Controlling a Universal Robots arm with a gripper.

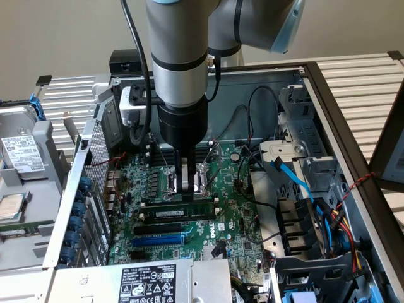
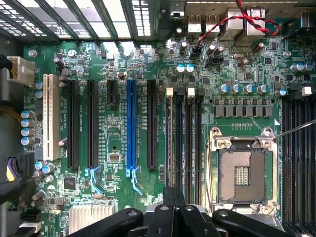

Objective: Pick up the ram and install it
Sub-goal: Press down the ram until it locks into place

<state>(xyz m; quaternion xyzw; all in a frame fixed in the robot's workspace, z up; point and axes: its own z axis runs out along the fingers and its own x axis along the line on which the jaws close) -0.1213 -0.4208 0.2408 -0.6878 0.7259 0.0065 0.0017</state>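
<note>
The ram (image 1: 178, 213) looks seated in a slot on the board (image 1: 233, 227) already – gripper (image 1: 189, 187) parked just above it, jaws shut, nothing held – so mostly done

The motherboard (image 2: 118, 148) is seen as smooth green board w/ shiny solder dots. The slots (image 2: 151, 123) look like matt black plastic; one blue slot (image 2: 131, 123) is glossy plastic. The CPU socket (image 2: 242, 170) is framed in shiny bare metal. The case wall (image 1: 328, 95) is dull grey metal. The gripper (image 2: 174, 197) looks matt black.
</note>
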